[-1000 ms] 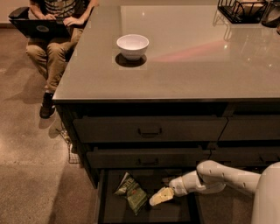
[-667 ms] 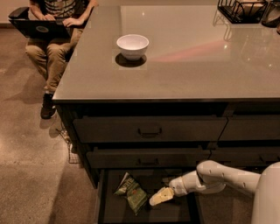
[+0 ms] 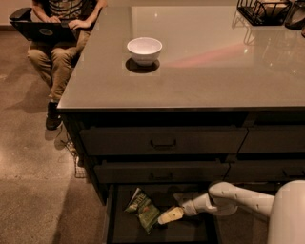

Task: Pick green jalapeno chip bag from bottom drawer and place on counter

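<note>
The green jalapeno chip bag (image 3: 142, 210) lies crinkled on the dark floor of the open bottom drawer (image 3: 188, 232), towards its left side. My gripper (image 3: 165, 217) reaches into the drawer from the right on its white arm (image 3: 238, 199). It is low over the drawer floor, with its pale tip right beside the bag's right edge. I cannot tell whether it touches the bag. The glossy grey counter (image 3: 205, 71) spans the top of the cabinet.
A white bowl (image 3: 144, 49) stands on the counter's left part. A black wire rack (image 3: 267, 10) sits at the back right corner. Two closed drawer fronts with bar handles (image 3: 163, 142) are above the open drawer. A seated person with a laptop (image 3: 57, 28) is at the far left.
My gripper has edged slightly left, closer to the chip bag. The bag, the bowl and the drawer have not moved.
</note>
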`<state>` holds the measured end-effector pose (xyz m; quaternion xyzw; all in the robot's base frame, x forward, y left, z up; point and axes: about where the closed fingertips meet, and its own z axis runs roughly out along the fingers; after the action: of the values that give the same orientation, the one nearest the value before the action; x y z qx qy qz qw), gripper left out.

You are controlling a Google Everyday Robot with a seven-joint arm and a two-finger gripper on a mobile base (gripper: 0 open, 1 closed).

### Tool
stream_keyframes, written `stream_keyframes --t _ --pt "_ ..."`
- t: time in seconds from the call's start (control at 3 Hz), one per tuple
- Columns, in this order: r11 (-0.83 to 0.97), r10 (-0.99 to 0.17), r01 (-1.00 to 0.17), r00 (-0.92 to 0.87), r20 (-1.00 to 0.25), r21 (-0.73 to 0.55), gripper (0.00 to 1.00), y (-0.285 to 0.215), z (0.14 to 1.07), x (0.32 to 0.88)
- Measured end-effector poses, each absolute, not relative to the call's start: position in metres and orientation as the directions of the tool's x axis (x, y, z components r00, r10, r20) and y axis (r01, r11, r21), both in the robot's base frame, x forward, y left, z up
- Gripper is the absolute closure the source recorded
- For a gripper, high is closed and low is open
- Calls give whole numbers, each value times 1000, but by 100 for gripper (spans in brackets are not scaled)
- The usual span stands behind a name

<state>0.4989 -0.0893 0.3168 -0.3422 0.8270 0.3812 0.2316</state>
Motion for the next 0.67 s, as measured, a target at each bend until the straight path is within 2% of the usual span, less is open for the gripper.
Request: stream_keyframes --t 0.67 --pt "468 -423 -790 -593 -685 395 0 -51 263 516"
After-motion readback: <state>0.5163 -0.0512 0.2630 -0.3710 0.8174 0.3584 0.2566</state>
